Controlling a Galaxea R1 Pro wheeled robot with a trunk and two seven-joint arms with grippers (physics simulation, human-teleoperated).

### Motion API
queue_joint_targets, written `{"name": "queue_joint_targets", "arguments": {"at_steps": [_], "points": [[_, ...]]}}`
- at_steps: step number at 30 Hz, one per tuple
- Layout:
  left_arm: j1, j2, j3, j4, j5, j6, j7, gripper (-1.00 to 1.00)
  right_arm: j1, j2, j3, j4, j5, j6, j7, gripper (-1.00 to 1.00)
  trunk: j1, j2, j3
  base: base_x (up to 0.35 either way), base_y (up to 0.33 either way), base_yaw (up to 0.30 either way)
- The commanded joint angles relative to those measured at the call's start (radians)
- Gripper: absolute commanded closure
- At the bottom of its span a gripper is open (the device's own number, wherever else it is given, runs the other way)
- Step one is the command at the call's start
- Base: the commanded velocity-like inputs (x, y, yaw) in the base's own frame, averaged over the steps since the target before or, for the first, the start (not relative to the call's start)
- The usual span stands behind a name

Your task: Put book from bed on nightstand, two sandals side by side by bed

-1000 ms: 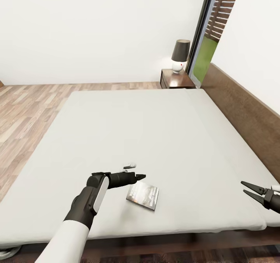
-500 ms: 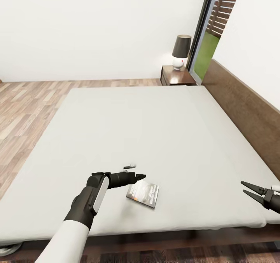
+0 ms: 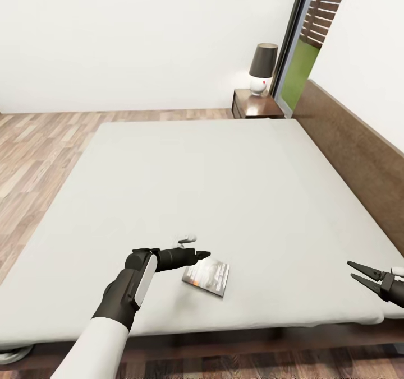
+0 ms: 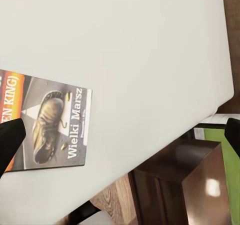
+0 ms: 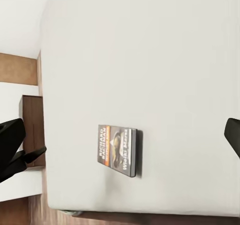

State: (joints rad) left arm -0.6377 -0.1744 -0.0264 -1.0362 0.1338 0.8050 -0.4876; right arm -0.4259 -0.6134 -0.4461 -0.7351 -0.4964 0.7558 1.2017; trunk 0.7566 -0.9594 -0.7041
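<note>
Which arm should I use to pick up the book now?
Left. The left end effector hangs open right beside the book on the bed, while the right end effector is far off by the mattress edge.

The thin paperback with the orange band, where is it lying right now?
In the head view the thin paperback lies flat on the pale grey-white mattress, near its closest edge, just beside the left gripper.
</note>
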Motion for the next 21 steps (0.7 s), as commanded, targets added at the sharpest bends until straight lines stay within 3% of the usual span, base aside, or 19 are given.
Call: {"name": "queue_joint_targets", "arguments": {"at_steps": [1,21], "points": [[0.0,0.0,0.0,-0.001,0.01,0.009,0.004,-1.0,0.0,0.0,0.0,0.0,-0.004,0.007,0.001,-1.0,0.0,-0.001,-0.002,0.0,0.0,0.0],[0.0,0.0,0.0,-0.001,0.01,0.008,0.004,-1.0,0.0,0.0,0.0,0.0,-0.004,0.007,0.001,-1.0,0.0,-0.001,-0.01,0.074,0.0,0.0]]}}
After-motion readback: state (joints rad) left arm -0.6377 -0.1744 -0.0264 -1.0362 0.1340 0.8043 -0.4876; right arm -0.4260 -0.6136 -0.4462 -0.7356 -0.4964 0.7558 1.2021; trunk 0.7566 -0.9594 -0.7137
